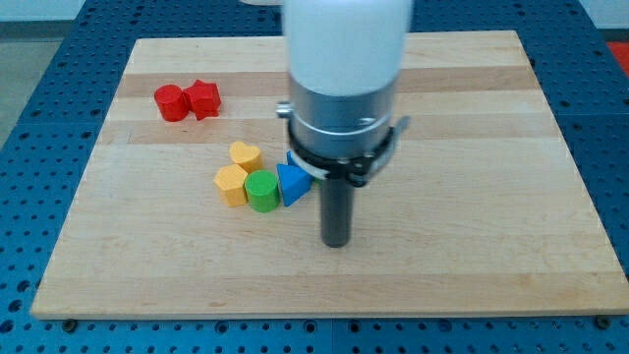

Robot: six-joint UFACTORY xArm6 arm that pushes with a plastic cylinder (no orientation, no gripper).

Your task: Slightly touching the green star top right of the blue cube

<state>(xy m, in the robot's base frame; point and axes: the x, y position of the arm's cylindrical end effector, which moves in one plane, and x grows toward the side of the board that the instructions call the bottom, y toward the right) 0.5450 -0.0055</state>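
Green star is hidden; my tip (337, 243) stands right of blue triangle (292, 184).

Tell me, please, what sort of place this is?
Probably a robotics lab bench: a wooden board lies on a blue perforated table, and a robot arm's dark rod stands beside small coloured blocks, such as the green cylinder.
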